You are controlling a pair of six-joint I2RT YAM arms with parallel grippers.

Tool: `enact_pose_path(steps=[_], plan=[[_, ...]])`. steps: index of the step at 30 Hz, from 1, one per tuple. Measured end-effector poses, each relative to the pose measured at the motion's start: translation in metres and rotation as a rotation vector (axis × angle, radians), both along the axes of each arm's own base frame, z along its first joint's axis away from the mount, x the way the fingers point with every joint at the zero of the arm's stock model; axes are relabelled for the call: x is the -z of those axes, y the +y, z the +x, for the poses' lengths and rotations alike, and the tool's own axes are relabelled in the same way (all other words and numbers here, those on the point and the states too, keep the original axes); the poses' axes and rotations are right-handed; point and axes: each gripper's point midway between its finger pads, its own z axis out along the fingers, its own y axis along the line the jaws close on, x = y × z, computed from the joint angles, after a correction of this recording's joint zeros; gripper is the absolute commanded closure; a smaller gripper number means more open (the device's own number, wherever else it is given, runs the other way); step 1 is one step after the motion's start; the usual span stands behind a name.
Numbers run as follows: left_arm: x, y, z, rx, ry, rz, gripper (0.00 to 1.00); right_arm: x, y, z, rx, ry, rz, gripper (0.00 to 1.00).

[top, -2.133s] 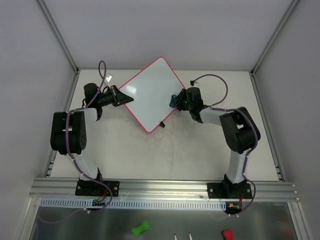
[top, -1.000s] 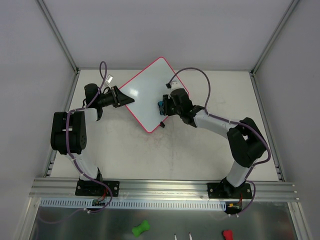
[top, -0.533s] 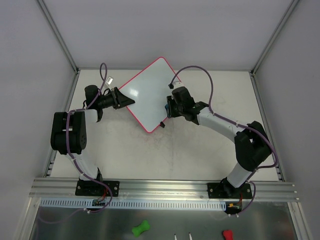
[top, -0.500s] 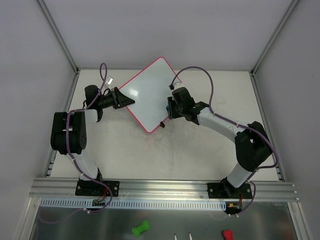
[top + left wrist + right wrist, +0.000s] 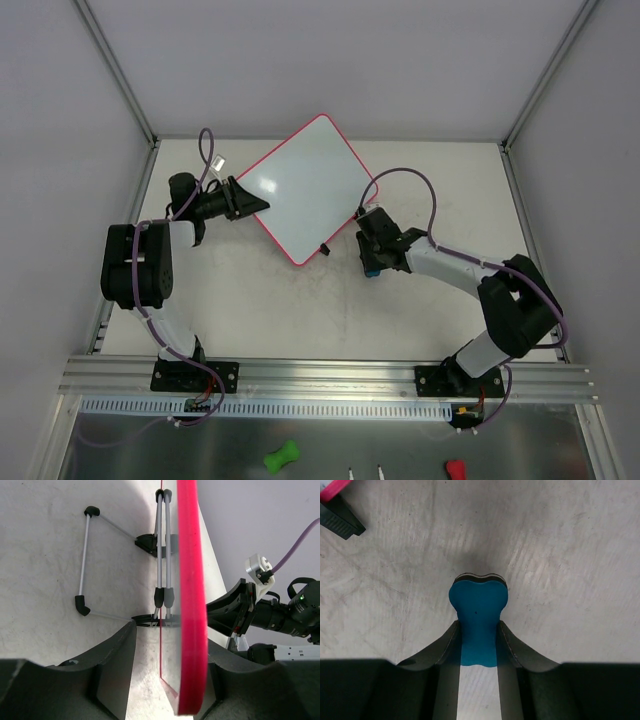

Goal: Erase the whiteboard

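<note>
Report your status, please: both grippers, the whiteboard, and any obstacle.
Left gripper opening around whiteboard edge. Right gripper shut on blue eraser, off the whiteboard, over the table. No marks visible on it. Nothing in the way.

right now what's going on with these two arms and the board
Two robot arms are working on a whiteboard. The left gripper straddles the board's pink-red edge at its left corner, though a firm clamp can't be confirmed. The right gripper is shut on a blue eraser, held over the table just off the board's near-right edge, not on it. The board's white face shows no marks.
</note>
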Motion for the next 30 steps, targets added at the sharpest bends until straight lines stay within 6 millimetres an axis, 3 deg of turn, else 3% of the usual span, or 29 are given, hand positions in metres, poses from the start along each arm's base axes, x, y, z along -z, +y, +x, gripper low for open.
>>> enact_pose_path(steps=[3, 7, 9, 12, 21, 30], plan=[[0.003, 0.003, -0.001, -0.007, 0.007, 0.0, 0.56, 0.003, 0.0, -0.003, -0.003, 0.01, 0.001, 0.64], [0.004, 0.005, -0.001, -0.014, 0.01, 0.0, 0.54, 0.007, 0.001, -0.001, -0.004, 0.014, 0.004, 0.55], [0.003, 0.005, -0.001, -0.015, 0.008, 0.001, 0.53, 0.011, 0.002, -0.003, -0.005, 0.028, 0.003, 0.4], [0.004, 0.006, -0.001, -0.022, 0.006, 0.005, 0.51, 0.016, 0.001, -0.003, -0.005, 0.042, -0.001, 0.29], [0.003, 0.008, -0.005, -0.048, -0.006, 0.031, 0.44, 0.025, 0.0, -0.003, -0.003, 0.06, 0.005, 0.19], [-0.011, 0.021, -0.011, -0.137, -0.082, 0.118, 0.39, 0.027, -0.002, -0.006, -0.003, 0.055, 0.036, 0.18]])
